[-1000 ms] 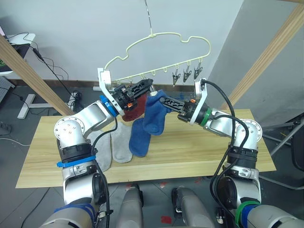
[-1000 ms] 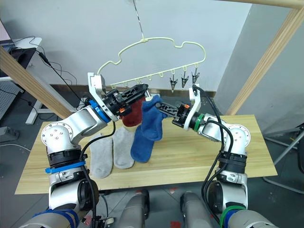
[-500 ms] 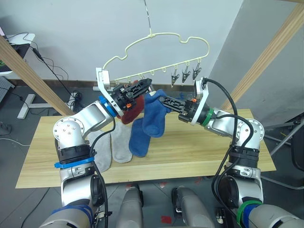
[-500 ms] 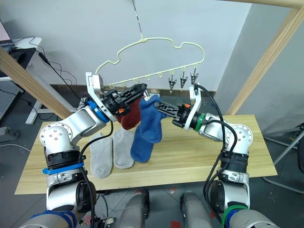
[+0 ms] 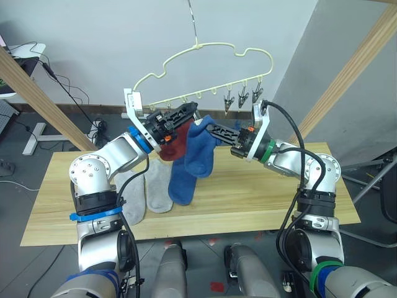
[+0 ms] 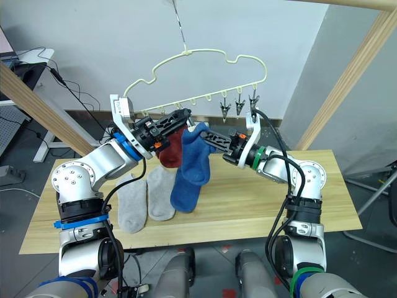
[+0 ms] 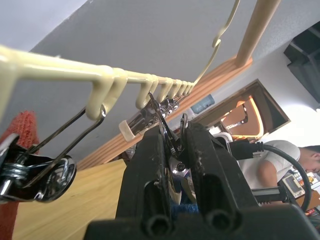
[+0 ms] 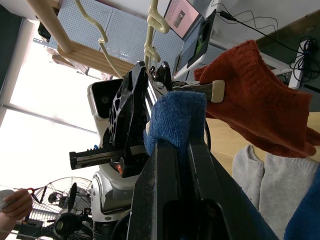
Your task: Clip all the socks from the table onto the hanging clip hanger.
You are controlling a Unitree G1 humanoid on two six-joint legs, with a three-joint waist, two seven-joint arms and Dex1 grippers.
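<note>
Since the earlier pictures, the right arm has edged slightly toward the left one beneath the hanger, and the raised blue sock now sits a little closer to the clip being worked. On the table (image 5: 248,198), of pale yellowish planks with plain grain, two light grey socks (image 5: 149,189) lie flat side by side at the left, with a second blue sock (image 5: 180,186) just beside them. Above these, the left gripper (image 5: 189,113) is clenched on a small dark metal clip (image 7: 170,137), its two black fingers pinching the clip's handles, evidently to spread its mouth. A rust red sock (image 5: 177,139) hangs from a neighbouring clip just beside it. The right gripper (image 5: 209,129) is clamped on the cuff of the raised blue sock (image 5: 200,154), which droops limply from that hold; its folded cuff edge is presented close to the pinched clip. Overhead, the clip hanger (image 5: 217,49) is thin pale yellow wire in a cloud outline, with three free clips at its right end. Judgement: the sock is light, soft, ribbed knit, not slippery or fragile, but it sags and bunches, so the hold is best kept at the cuff, leaving an edge free for the clip. The hanger hangs freely and will likely swing under side load.
</note>
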